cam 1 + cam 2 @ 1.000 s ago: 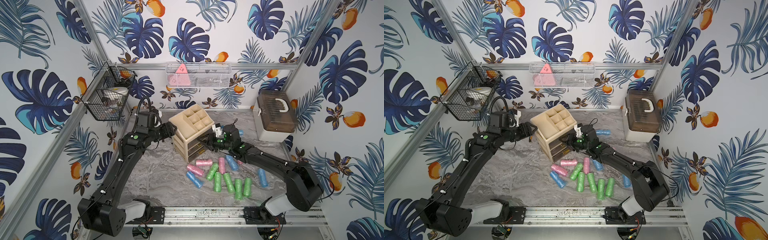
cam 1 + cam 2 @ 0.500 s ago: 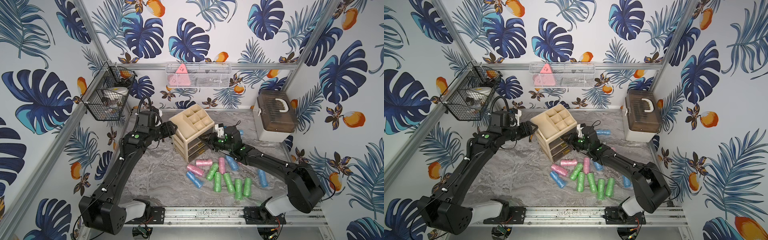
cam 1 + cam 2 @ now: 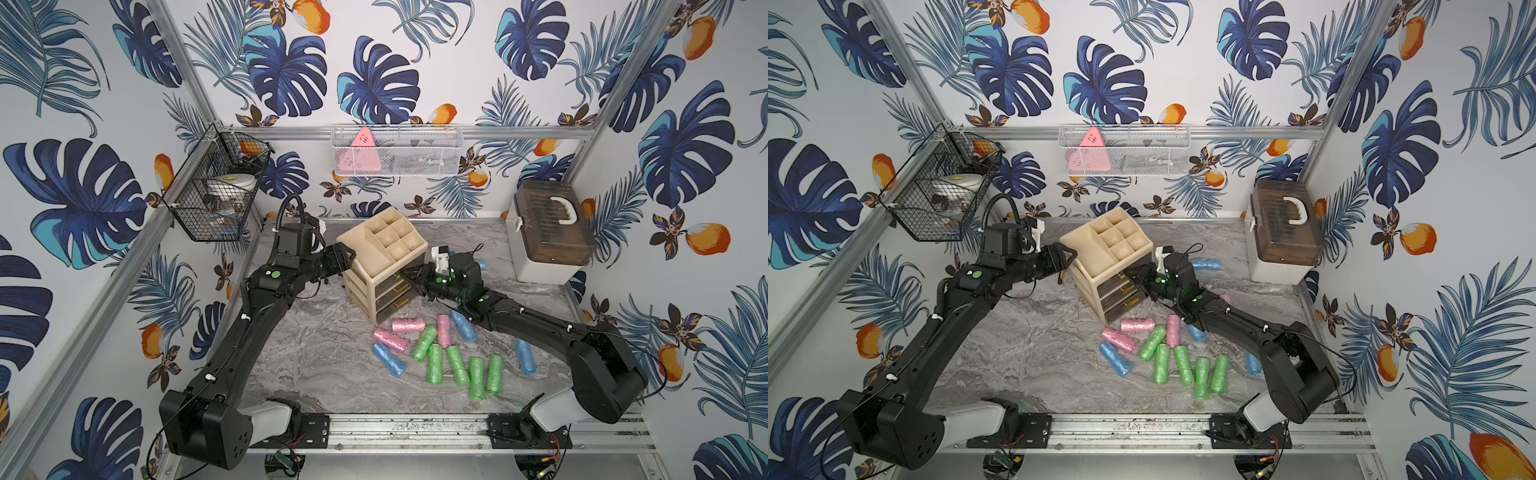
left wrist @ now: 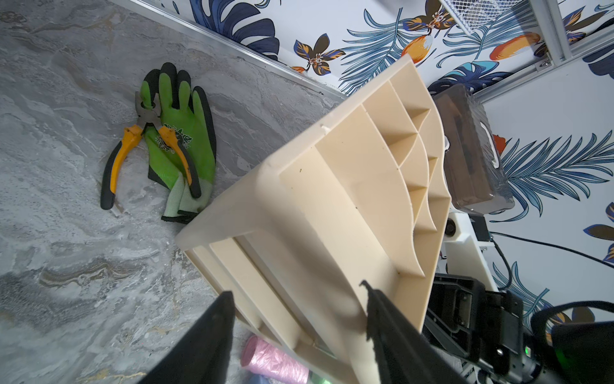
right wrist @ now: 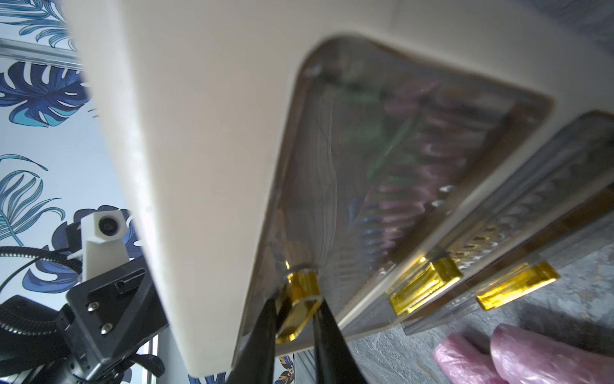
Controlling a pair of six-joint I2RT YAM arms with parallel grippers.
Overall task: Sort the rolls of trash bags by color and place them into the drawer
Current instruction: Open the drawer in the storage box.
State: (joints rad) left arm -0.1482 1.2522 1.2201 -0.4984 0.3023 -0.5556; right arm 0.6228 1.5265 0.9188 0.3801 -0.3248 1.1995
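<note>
Gold drawer handle [image 5: 299, 286] | right tool [image 5: 295, 303] pinching | arm outstretched, low

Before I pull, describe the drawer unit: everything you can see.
The drawer unit is cream plastic, with an open divided tray on top and three smoky translucent drawers, each with a gold handle. It stands cornerwise on the marble table, behind the rolls. The right gripper pinches the top gold handle; the left gripper straddles an upper corner, contact unclear.
</note>
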